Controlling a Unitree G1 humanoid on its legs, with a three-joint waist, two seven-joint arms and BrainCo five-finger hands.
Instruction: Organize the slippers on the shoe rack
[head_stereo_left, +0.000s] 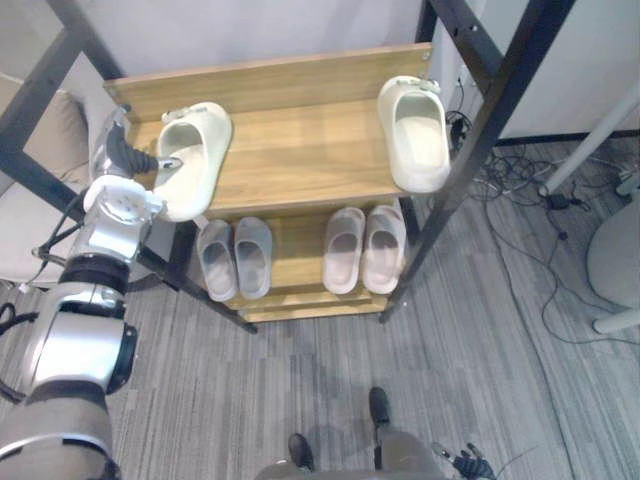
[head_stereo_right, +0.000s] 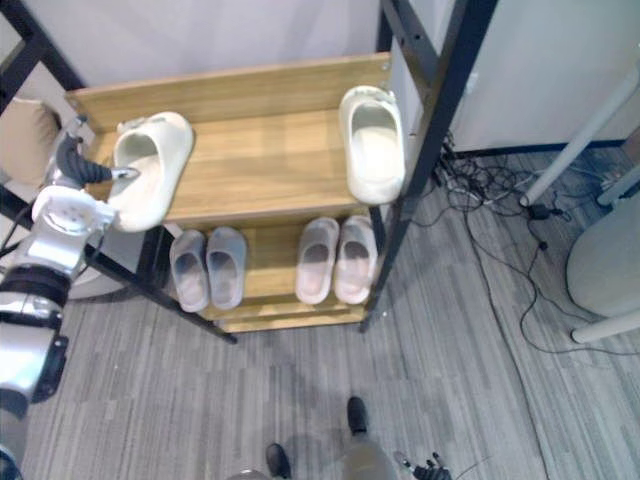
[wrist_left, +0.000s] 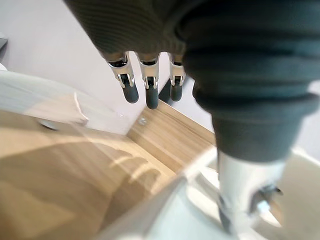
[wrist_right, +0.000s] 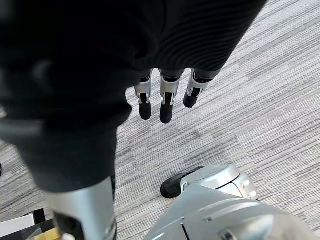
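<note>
Wooden shoe rack (head_stereo_left: 300, 150), two shelves; top shelf: left cream slipper (head_stereo_left: 195, 150) askew at left end, right cream slipper (head_stereo_left: 415, 135) at right end, well apart; lower shelf: grey pair (head_stereo_left: 235, 258) beside pink pair (head_stereo_left: 365, 248). Left hand (head_stereo_left: 122, 152) at left cream slipper; fingers (wrist_left: 151, 90) straight, side by side, clear of it; thumb (wrist_left: 245, 190) down against it. Right hand (wrist_right: 167, 100) above carpet (wrist_right: 260, 75); fingers straight, holding nothing.

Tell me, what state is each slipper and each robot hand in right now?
Left cream slipper: sole down on top shelf, skewed, touched by left hand.
Right cream slipper: sole down, straight, untouched.
Grey pair: side by side, lower shelf.
Pink pair: side by side, lower shelf.
Left hand: open, fingers straight.
Right hand: open, over the floor.
</note>
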